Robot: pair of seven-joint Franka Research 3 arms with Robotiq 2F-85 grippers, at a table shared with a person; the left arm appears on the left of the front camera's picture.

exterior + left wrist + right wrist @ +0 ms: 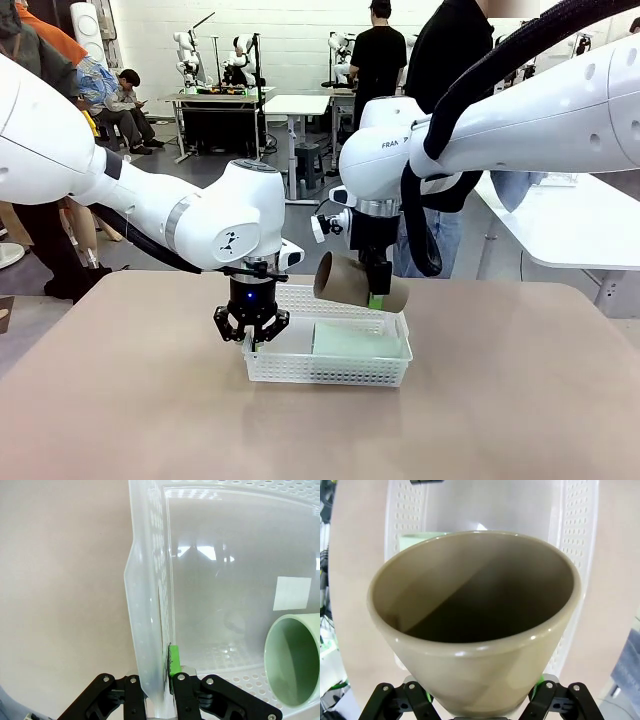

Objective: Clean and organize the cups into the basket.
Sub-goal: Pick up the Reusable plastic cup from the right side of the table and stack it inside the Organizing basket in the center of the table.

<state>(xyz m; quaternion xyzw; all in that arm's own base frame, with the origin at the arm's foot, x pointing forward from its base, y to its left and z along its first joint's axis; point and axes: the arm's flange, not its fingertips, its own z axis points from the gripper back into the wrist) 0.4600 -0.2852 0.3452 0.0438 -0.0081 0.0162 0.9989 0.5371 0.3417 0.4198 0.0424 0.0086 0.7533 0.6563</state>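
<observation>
The basket (330, 368) is white, with a grid of small holes along its sides; the mint cup (295, 660) is pale green and the tan cup (358, 283) a plain brown-beige. The table (130, 400) is flat pinkish beige. The left gripper (252, 342) and right gripper (376, 296) are black with bright green pads (173, 661).

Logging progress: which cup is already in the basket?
The mint green cup, lying on its side in the basket; the tan cup is held above it by the right gripper.

Front camera looks across the table (120, 400); both wrist cameras hover close, apparently straight down, sharing the basket (330, 368).
</observation>
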